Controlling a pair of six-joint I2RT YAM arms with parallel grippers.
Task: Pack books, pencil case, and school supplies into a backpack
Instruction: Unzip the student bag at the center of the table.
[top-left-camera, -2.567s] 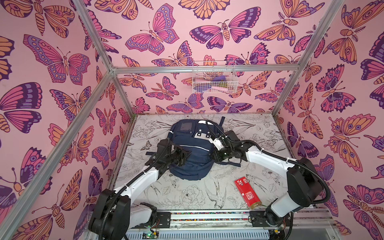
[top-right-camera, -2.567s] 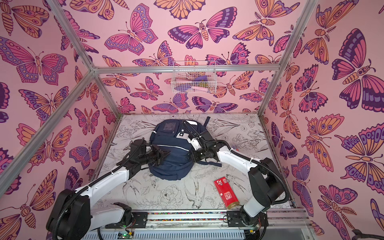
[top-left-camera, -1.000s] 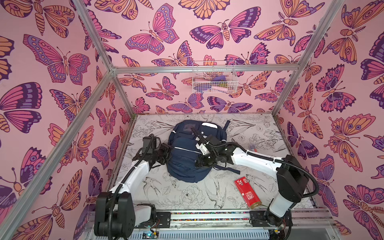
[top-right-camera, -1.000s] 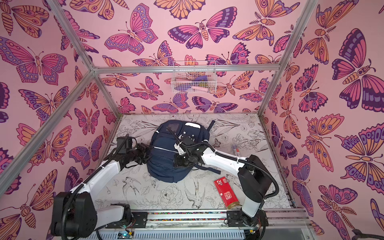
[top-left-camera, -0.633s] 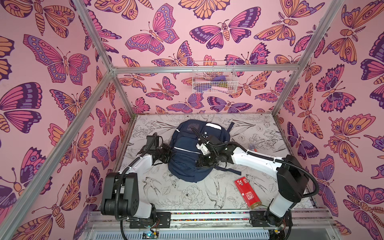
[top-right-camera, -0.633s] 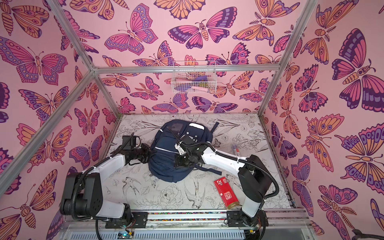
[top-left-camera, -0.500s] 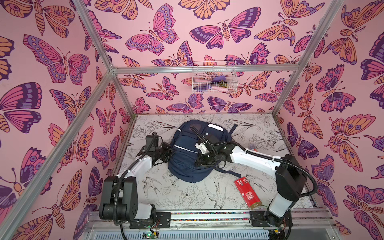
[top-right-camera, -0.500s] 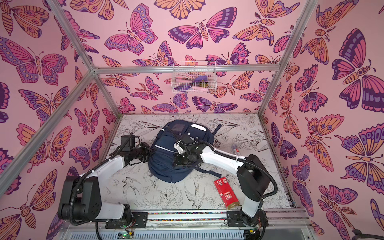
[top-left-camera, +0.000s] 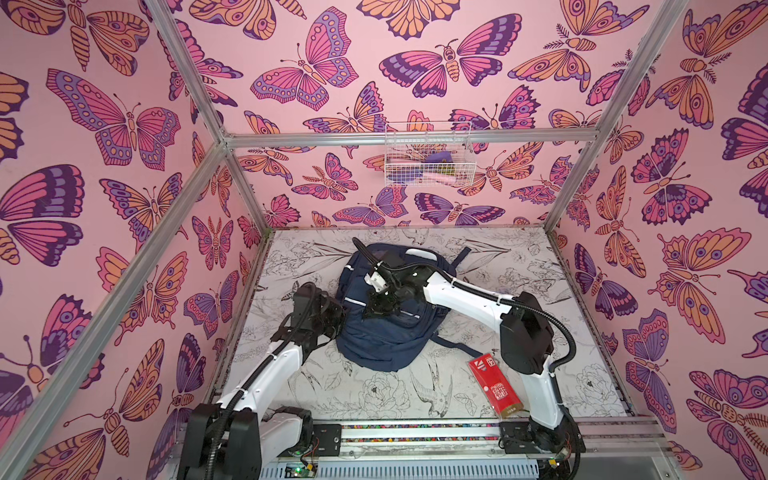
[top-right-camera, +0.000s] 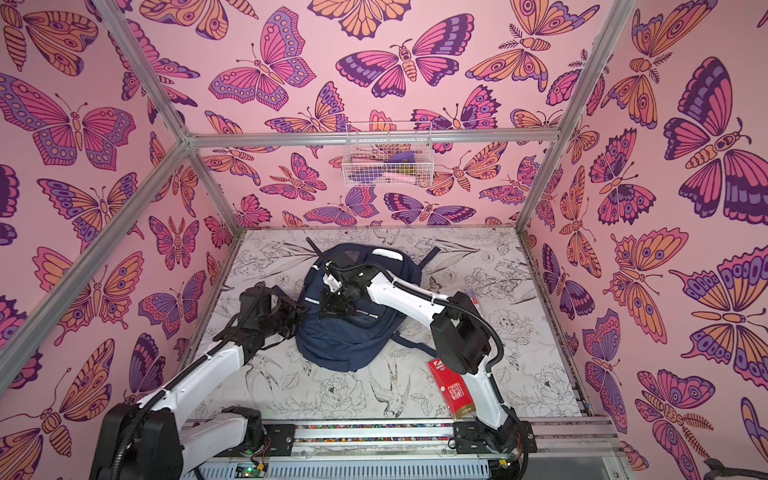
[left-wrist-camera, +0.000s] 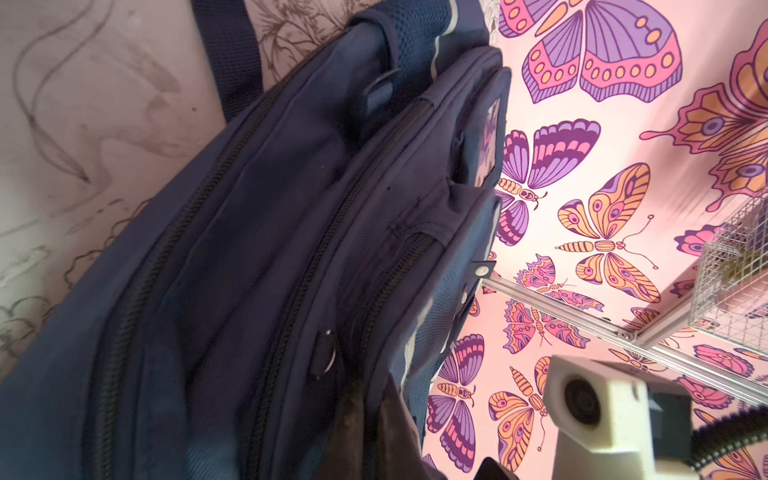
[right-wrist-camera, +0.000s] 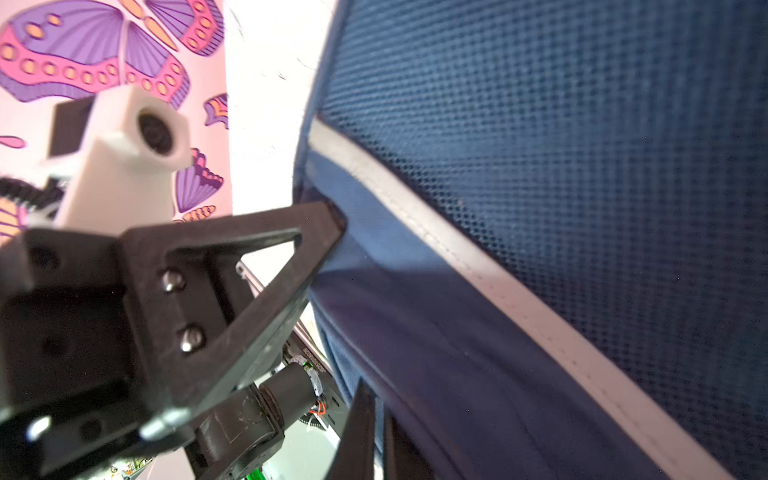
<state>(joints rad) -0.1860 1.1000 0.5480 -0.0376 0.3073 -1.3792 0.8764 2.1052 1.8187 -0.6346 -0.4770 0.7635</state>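
While the backpack (top-left-camera: 386, 336) lies flat at the middle of the counter (top-left-camera: 374, 399), set slightly toward 12 o'clock, both arms are on it in both top views.

Item one, the left gripper (top-left-camera: 337, 314): it is at the backpack's 9 o'clock edge, touching the fabric, and clenched. Whether cloth is caught between the jaws cannot be told. The right wrist view shows one of its black fingers (right-wrist-camera: 291, 291) pressed against the bag's side fold.

Item two, the right gripper (top-left-camera: 376, 305): it is down on the backpack's top face, just toward 12 o'clock of its middle, and clenched on a fold of navy fabric. The right wrist view shows that cloth pinched between its tips, beside a white stripe (right-wrist-camera: 457, 253).

The left wrist view gives the bag's side, with dark zip lines (left-wrist-camera: 183, 232) running along it.

One strap (top-left-camera: 461, 254) trails from the backpack toward 1 o'clock.

A red carton (top-left-camera: 494, 384) lies at 5 o'clock on the counter, beside the right arm's base and apart from the backpack.

A wire basket (top-left-camera: 428, 166) hangs on the wall at 12 o'clock.
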